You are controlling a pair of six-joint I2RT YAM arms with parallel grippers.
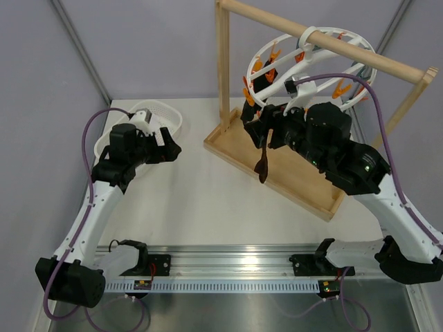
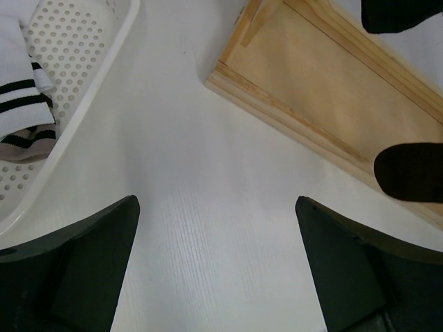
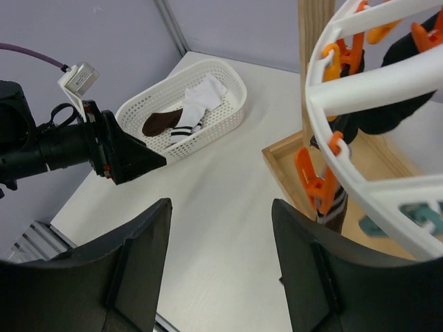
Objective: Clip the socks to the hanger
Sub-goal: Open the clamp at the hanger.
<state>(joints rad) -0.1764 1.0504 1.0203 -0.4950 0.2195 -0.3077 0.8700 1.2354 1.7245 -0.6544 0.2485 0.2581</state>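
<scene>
Dark brown sock [image 1: 263,162] dangles from an orange clip [image 3: 315,183] on the white hanger [image 3: 374,86], long axis vertical, free end down over the wooden stand base [image 1: 304,183]. My right gripper [image 3: 220,228] and left gripper [image 2: 216,228] both gape, empty.

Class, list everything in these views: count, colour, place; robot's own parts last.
Table: one, white, under everything.
Basket: one, white, table's far left.
Socks in basket: two visible, one white striped, one dark brown.
Wooden stand: one, pale wood, right of centre.
Hanger: one, white ring, orange and teal clips, on the stand's bar.
Hanging socks: about three, dark, below the hanger.
Left gripper: one, black, open, beside basket.
Right gripper: one, black, open, by hanger.
</scene>
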